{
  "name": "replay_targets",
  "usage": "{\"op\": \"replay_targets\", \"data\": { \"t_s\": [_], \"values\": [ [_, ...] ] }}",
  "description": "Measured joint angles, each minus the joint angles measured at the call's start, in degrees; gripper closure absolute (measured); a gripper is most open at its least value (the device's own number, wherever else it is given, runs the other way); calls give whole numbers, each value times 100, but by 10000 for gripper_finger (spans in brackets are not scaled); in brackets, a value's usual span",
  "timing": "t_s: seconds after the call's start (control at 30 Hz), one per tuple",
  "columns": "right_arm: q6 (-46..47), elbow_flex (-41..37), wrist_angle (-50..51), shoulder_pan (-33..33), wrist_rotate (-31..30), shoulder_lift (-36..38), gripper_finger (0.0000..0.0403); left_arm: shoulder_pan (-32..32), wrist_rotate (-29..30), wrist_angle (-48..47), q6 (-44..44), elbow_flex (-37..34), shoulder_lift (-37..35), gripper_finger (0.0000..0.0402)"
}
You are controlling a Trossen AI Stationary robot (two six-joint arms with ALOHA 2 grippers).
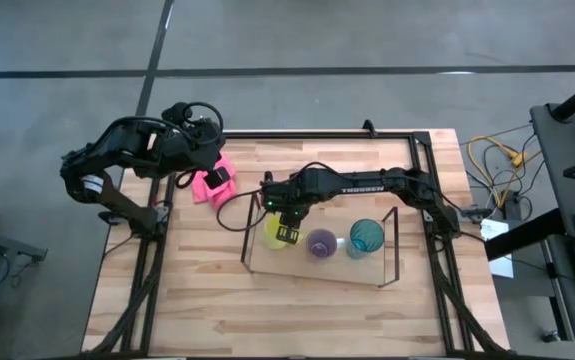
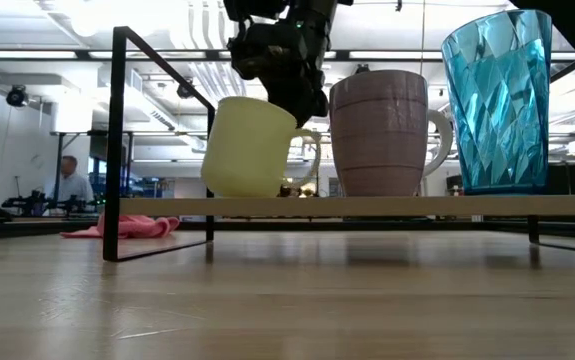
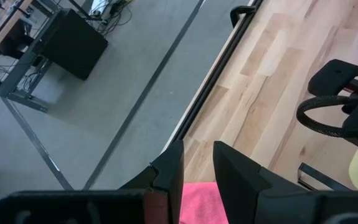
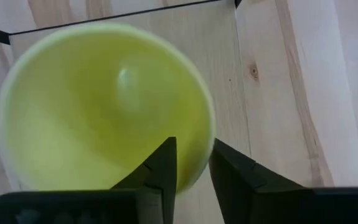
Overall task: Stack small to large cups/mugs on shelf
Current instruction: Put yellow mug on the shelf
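Observation:
The yellow handled mug [image 1: 270, 232] is at the left end of the shelf [image 1: 317, 270], tilted in the low view [image 2: 247, 150], its handle toward the purple mug [image 2: 377, 135]. The purple mug stands upright mid-shelf, and the teal tumbler [image 2: 497, 100] stands at the right end. My right gripper [image 4: 193, 146] is still at the yellow mug [image 4: 104, 106] and is opening. My left gripper [image 1: 221, 180] waits at the table's far left over the pink cloth [image 1: 205, 186]. Its fingers stand a narrow gap apart [image 3: 197, 155], and pink shows in the gap. My right gripper is letting go of the yellow mug at its rim [image 4: 208, 134], on the side toward the purple mug, with one finger [image 4: 163, 168] inside the mug and one [image 4: 228, 168] outside. The fingers come from above, pointing down. The mug sits tilted, its bottom at the level of the shelf panel [image 2: 367, 206].
The shelf's black wire end frames [image 2: 117, 140] rise at both ends of the panel. The pink cloth [image 2: 127, 228] lies on the table behind the shelf's left end. Bare wood lies in front of the shelf. A person shows in the room beyond.

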State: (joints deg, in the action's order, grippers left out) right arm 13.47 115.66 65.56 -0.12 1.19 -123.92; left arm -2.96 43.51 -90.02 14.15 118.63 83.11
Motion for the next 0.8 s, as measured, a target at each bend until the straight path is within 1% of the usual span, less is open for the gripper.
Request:
{"op": "replay_targets", "data": {
  "t_s": [0.8],
  "values": [
    [2,14,-127,66,51,11,312,-1,0,0,0,0,0,329]
  ]
}}
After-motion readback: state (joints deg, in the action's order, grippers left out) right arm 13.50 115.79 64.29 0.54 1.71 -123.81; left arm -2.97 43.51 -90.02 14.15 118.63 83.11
